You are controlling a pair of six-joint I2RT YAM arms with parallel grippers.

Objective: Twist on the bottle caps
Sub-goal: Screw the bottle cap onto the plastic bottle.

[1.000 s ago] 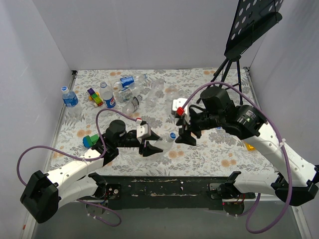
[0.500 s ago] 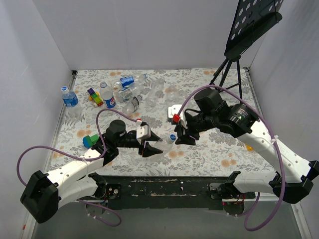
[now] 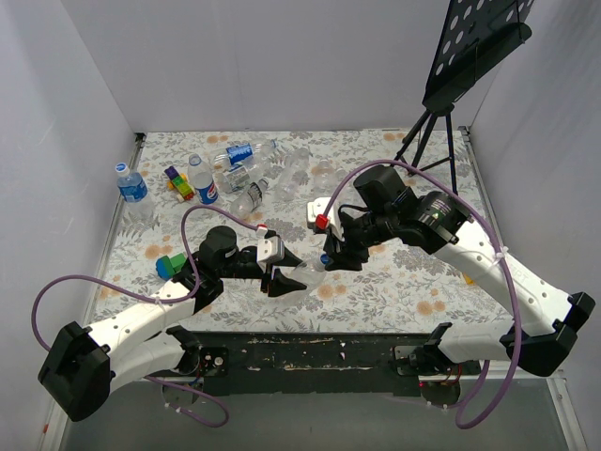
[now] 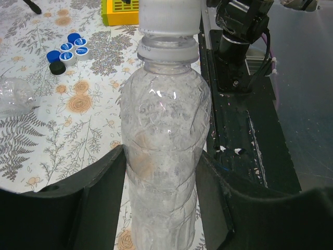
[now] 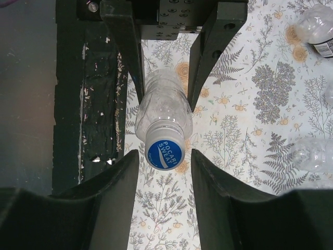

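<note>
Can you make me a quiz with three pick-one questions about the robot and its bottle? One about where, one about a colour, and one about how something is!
1. Where is the clear bottle?
A) between the left fingers
B) on a shelf
C) in a box
2. The top of the cap is:
A) red
B) green
C) blue
3. The cap is:
A) missing
B) sitting on the bottle's neck
C) inside the bottle
Answers: 1 A, black fingers press both its sides; 2 C, the right wrist view shows a blue top; 3 B, it tops the neck.
</note>
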